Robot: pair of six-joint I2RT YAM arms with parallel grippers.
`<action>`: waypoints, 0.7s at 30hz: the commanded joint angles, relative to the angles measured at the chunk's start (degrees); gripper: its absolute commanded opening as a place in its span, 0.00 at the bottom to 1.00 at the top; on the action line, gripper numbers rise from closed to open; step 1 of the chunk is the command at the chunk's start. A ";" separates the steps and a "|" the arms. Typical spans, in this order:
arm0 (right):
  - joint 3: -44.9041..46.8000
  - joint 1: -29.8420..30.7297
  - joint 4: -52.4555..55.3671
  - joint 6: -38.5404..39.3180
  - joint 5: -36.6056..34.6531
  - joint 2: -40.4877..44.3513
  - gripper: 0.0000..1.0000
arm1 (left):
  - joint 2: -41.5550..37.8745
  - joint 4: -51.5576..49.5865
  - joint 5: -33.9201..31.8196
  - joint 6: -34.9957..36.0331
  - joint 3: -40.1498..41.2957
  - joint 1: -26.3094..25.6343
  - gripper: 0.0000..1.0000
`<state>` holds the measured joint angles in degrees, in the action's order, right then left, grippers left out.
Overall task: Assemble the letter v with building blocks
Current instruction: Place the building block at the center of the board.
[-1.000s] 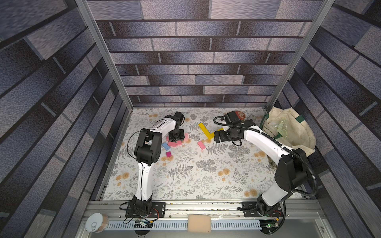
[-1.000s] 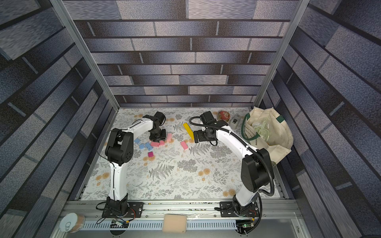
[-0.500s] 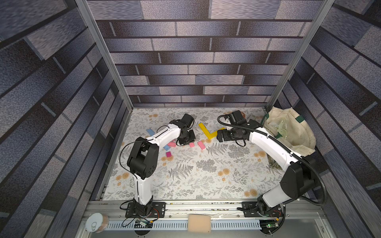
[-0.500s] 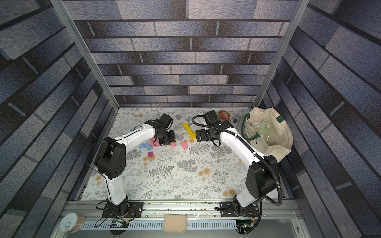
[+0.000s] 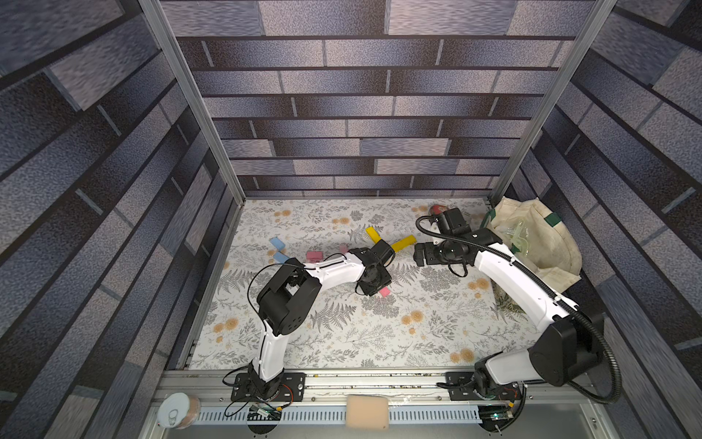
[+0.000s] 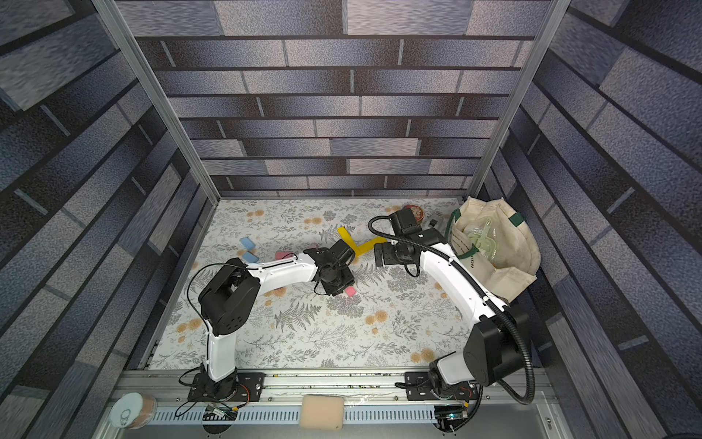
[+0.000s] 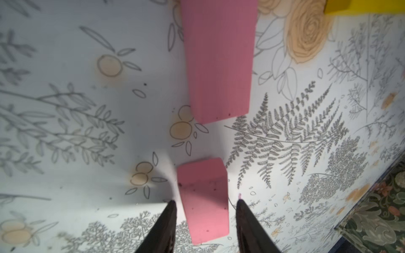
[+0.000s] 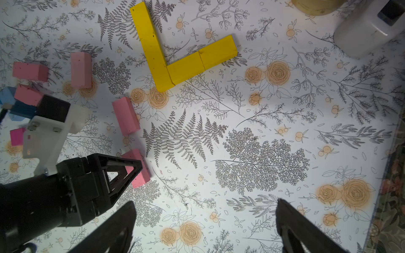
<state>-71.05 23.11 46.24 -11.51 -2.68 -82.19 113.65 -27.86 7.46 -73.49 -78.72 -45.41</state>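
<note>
Left gripper [image 7: 205, 201] is low over the flowered mat [image 7: 87, 109], fingers apart with a thin gap each side of a pink block [image 7: 203, 219] lying flat between them; not pinched. A second pink block [image 7: 219, 61] lies just ahead, roughly in line with it, not touching. Beyond them the yellow blocks [image 8: 186, 68] meet in a wide V. Right gripper [image 8: 205, 201] is spread wide, empty, hovering near that V. Judgement: keep the left fingers square to the block's long sides and travel straight in or straight up, so a dragging pad neither twists it nor bumps its neighbour.
</note>
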 commanded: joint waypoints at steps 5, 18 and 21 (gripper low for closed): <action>5.93 0.31 -3.81 -1.74 4.55 2.04 1.00 | -7.83 -6.42 -3.04 4.73 -1.83 6.51 0.79; 5.63 15.26 -14.01 7.34 2.34 -13.40 0.86 | -33.06 13.71 22.19 18.48 16.63 31.93 1.00; 4.53 16.94 -15.57 7.84 1.27 -17.39 0.84 | -35.43 15.20 22.86 19.56 20.18 32.49 1.00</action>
<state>-64.38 39.31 33.08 -5.45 -0.05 -97.89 79.07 -15.75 24.71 -56.71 -61.63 -12.86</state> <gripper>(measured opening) 0.846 0.995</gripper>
